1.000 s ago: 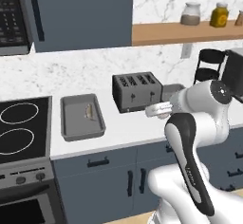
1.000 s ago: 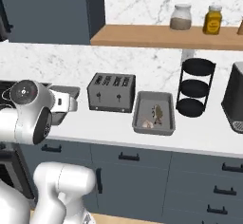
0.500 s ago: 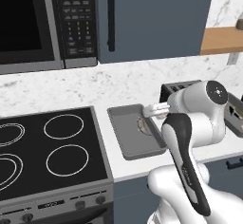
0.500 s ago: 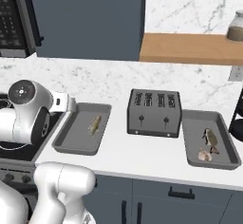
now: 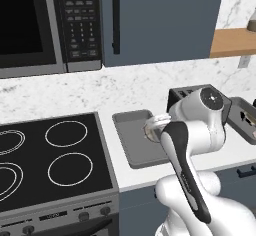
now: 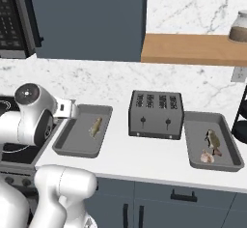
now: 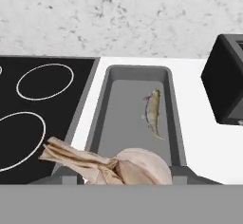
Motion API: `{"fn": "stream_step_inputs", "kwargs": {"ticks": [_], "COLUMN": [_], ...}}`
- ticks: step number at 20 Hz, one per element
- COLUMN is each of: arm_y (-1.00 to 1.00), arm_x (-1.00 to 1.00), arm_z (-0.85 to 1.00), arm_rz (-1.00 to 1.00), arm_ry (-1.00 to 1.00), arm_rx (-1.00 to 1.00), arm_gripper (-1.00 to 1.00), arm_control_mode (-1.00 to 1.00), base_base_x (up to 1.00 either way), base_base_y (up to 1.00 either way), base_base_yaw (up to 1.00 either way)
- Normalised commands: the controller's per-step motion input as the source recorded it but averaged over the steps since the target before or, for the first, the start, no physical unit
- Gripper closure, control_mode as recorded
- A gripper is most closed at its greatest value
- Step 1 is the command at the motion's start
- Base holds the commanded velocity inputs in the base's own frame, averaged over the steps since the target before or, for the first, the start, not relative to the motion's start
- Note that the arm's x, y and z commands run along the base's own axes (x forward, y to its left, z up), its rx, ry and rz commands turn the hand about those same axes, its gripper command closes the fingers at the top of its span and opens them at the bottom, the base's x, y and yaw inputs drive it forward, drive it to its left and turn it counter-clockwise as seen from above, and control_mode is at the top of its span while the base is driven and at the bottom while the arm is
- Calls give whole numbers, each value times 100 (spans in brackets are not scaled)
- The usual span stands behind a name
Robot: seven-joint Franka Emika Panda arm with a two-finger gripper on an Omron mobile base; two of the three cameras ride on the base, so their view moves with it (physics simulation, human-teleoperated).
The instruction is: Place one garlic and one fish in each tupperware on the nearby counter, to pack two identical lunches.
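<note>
Your end effector (image 6: 72, 110) grips the garlic (image 7: 128, 167) near the left tupperware (image 6: 67, 145) holding one fish (image 6: 96, 125); release early and it rolls onto the surface (image 6: 144, 157).

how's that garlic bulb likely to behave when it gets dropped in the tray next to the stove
The garlic looks rounded with a papery tail, so it may roll a little, though the tail could check it. It seems light, so it should land softly. The tupperware has a raised rim that would likely contain it beside the fish.
</note>
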Motion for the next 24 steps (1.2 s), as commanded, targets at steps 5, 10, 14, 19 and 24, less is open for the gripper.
{"fn": "stream_step_inputs", "kwargs": {"ticks": [5, 10, 14, 19, 24], "arm_y": [-13, 0, 0, 7, 15], "arm_x": [31, 23, 39, 46, 40], "arm_z": [-82, -48, -38, -38, -42], "arm_rz": [0, 0, 0, 0, 0], "arm_ry": [8, 6, 2, 0, 0], "arm_rx": [0, 0, 0, 0, 0], "arm_gripper": [100, 100, 100, 100, 100], "arm_control_mode": [-100, -100, -100, -100, -100], "base_base_x": [0, 0, 0, 0, 0], "base_base_y": [0, 0, 0, 0, 0], "base_base_yaw": [0, 0, 0, 0, 0]}}
